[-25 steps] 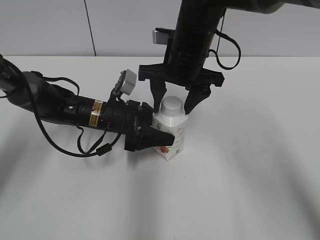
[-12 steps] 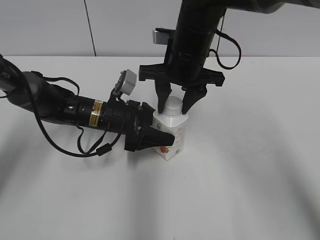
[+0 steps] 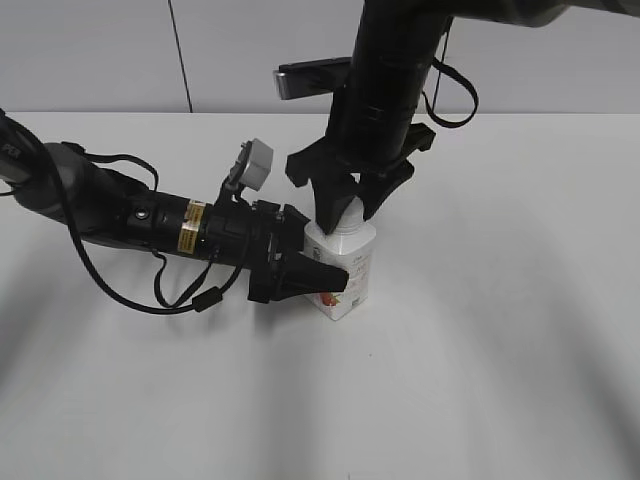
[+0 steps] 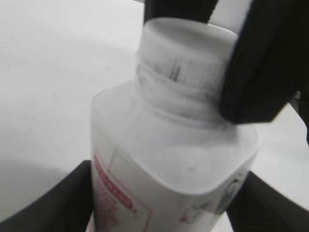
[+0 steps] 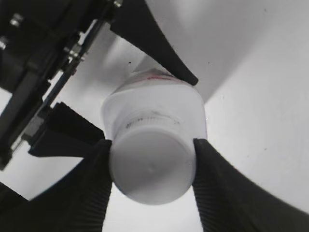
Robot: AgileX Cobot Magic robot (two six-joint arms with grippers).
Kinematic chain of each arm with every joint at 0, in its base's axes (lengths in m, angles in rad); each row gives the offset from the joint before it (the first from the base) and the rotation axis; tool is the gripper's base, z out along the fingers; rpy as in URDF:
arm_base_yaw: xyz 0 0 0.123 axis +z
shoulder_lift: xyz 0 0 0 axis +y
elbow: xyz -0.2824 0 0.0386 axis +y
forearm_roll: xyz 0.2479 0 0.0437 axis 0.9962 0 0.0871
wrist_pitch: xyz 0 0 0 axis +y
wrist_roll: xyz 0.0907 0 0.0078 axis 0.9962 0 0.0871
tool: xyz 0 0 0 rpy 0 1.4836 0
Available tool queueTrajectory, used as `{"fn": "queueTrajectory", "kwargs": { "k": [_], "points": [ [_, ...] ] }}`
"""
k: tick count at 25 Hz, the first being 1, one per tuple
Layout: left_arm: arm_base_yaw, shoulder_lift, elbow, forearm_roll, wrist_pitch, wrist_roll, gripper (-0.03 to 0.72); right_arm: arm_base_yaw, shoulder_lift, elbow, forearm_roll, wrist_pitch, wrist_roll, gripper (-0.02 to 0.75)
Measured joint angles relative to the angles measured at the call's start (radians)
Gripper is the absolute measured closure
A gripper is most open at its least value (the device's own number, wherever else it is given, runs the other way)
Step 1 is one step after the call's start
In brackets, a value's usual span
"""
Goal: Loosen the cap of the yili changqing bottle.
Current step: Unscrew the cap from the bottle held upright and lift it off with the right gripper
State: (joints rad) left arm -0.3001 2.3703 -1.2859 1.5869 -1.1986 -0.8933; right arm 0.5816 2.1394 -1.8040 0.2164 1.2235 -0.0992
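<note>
The yili changqing bottle stands upright on the white table, white with a pink-red label. My left gripper comes in from the left and is shut on the bottle's body. My right gripper comes down from above and is shut on the white round cap. In the right wrist view the cap fills the gap between both ribbed fingers. In the left wrist view the cap sits on the neck with a black finger against its right side.
The white table spreads around the bottle. A pale wall with a dark vertical seam stands behind. The left arm's cables lie on the table at the left.
My right gripper closed from open around the cap to shut on it, then its wrist rotated with the cap between the fingers. The left gripper and the bottle stayed in place.
</note>
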Motion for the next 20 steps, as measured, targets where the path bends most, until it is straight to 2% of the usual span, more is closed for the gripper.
{"fn": "queueTrajectory", "kwargs": {
  "k": [11, 20],
  "points": [
    [0.0, 0.0, 0.0, 0.013, 0.0, 0.01, 0.204, 0.0, 0.0, 0.0, -0.009, 0.0, -0.744, 0.342],
    [0.0, 0.0, -0.004, 0.033, -0.002, 0.009, 0.204, 0.0, 0.0, 0.0, -0.009, 0.0, -1.015, 0.342]
  ]
}}
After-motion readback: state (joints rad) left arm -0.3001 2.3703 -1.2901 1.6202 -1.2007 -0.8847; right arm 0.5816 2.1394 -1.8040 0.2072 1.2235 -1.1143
